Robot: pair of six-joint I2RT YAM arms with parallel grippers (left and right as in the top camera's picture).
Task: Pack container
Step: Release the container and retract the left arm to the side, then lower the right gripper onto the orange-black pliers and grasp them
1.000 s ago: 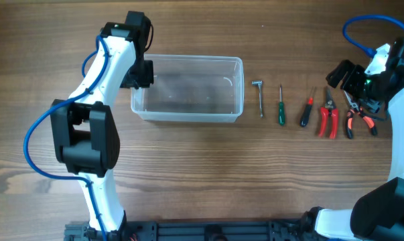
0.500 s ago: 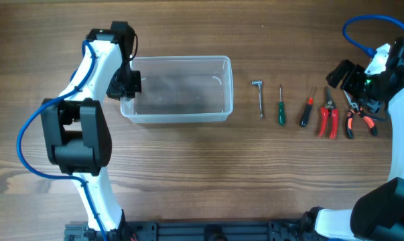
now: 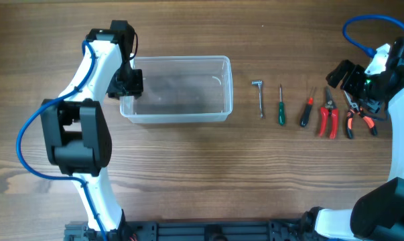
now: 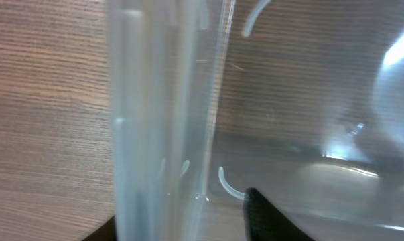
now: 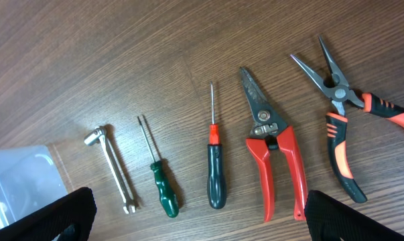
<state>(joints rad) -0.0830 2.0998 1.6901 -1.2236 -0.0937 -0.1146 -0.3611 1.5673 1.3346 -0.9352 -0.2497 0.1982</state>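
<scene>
The clear container (image 3: 178, 59) sits on the wood table at centre left, empty. My left gripper (image 3: 126, 86) is opening at its left wall. In the left wrist view the wall (image 4: 161, 120) stands between my jaws, and one black finger (image 4: 268, 221) is inside the tub. My right gripper (image 3: 346, 77) is open and empty, hovering above the tools at the far right. The right wrist view shows a small metal wrench (image 5: 114, 171), a green screwdriver (image 5: 163, 187), a black-and-red screwdriver (image 5: 216, 171), red cutters (image 5: 274, 150) and orange-black long-nose pliers (image 5: 342, 127).
The tools lie in a row right of the container, from the wrench (image 3: 259, 96) to the pliers (image 3: 356, 115). A container corner shows in the right wrist view (image 5: 21, 181). Blue cables run along both arms.
One second ago the container stood further right. My left gripper has dragged it a short way left and is now opening. The right arm has not moved.
</scene>
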